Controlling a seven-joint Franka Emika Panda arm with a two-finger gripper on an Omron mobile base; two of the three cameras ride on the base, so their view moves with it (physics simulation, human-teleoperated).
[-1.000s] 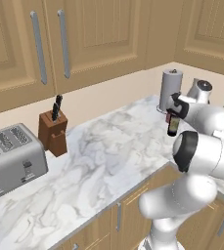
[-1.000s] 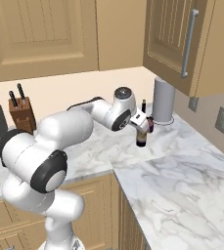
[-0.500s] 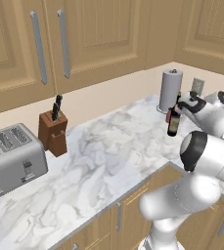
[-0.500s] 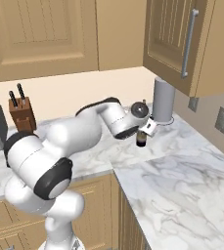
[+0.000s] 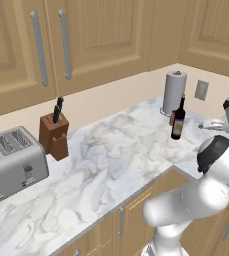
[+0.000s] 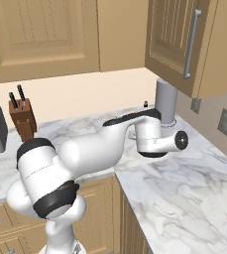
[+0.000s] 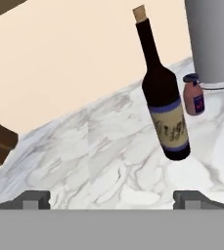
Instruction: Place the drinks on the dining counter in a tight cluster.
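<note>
A tall dark wine bottle [image 7: 165, 105] with a pale label stands upright on the marble counter [image 5: 116, 150], just in front of a small reddish dark-capped bottle [image 7: 194, 97]. The wine bottle [image 5: 178, 120] and the reddish bottle [image 5: 172, 118] sit close together near the counter's corner. My gripper [image 7: 111, 200] is open, its fingertips [image 7: 33, 199] set wide apart with nothing between them. It points at the bottles from a short distance. From the left base, the gripper [image 5: 206, 125] hovers to the right of the wine bottle. My arm hides most of the bottle [image 6: 145, 104]. The dining counter is out of view.
A grey paper towel roll [image 5: 174, 92] stands right behind the bottles, against the wall. A knife block [image 5: 54, 135] and a toaster [image 5: 11, 162] sit far to the left on the same counter. Wall cabinets [image 6: 184, 44] hang over the corner.
The hand has drawn back from the wine bottle toward the right and now sits a short way off. The jaws stay open and the bottles have not moved.
</note>
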